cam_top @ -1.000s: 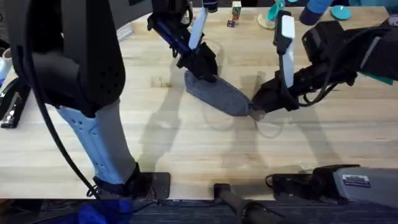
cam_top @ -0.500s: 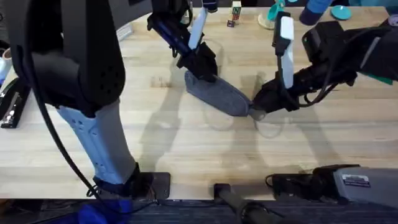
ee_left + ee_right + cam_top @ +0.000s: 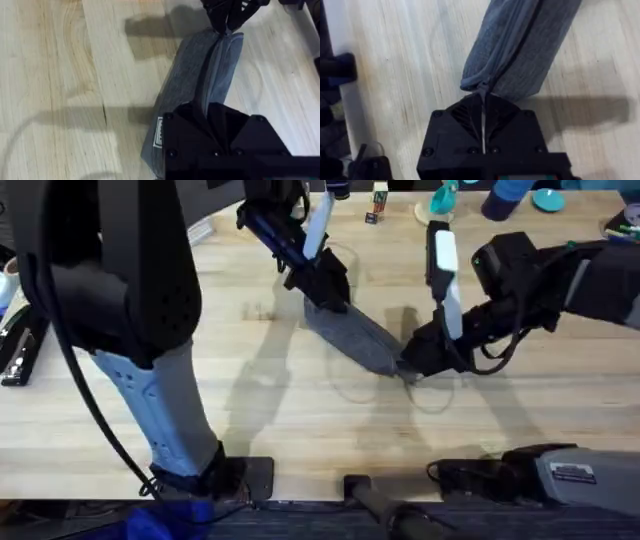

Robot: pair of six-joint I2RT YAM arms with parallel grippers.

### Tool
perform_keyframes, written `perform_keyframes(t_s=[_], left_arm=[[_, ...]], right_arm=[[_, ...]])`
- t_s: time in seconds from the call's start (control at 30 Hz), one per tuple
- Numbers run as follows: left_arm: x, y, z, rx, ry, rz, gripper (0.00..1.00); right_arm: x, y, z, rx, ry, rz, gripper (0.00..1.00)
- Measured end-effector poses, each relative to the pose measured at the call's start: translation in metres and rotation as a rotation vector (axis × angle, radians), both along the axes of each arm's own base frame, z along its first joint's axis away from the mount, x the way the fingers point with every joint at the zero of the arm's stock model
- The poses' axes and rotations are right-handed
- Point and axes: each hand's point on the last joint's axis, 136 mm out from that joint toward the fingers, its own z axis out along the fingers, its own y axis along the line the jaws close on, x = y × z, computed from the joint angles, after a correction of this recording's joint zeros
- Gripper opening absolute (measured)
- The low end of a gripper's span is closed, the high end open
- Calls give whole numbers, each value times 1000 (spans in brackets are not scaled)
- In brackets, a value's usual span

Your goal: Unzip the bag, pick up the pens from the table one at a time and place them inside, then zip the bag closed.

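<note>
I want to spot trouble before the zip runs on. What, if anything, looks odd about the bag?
The bag lies diagonally on the table, pinched at both ends: the left gripper holds the far end, the right gripper the near one. The fabric bunches and puckers at the right gripper's closed jaws. Nothing looks spilled or torn.

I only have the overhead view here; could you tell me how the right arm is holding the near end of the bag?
Observer: In the right wrist view, the right gripper has its fingers pressed together on a pinch of fabric at the tip of the bag.
Operator: Thank you. And what about the left arm at the far end?
Observer: In the left wrist view, the left gripper sits over the bag's top seam, which runs straight away from it.
Operator: Is the bag lying flat?
Observer: The right wrist view shows the fabric bunched where it is pinched.
</note>
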Motion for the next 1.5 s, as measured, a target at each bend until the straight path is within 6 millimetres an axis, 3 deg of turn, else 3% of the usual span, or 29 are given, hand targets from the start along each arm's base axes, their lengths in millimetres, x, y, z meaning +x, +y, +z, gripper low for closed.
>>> perform_keyframes(t_s=[0.47, 1.0, 1.03, 1.1, 1.23, 1.27, 1.5], left_arm=[[0, 0, 0, 4, -1, -1, 41], [0, 1, -1, 4, -1, -1, 41], [0, 1, -1, 5, -1, -1, 41], [0, 1, -1, 7, -2, -1, 41], [0, 1, -1, 11, -4, -2, 41], [0, 1, -1, 10, -5, -2, 41], [1, 1, -2, 10, -7, -1, 41]], right_arm=[[-2, 0, -5, -24, -41, 36, 34], [-4, 5, -20, 12, 32, 57, 49], [-4, 5, -20, 11, 32, 57, 92], [-9, 5, -21, 12, 53, 65, 288], [-27, 7, -20, 30, 110, 94, 862], [-30, 7, -19, 34, 116, 102, 955], [-32, 6, -19, 37, 108, 117, 995]])
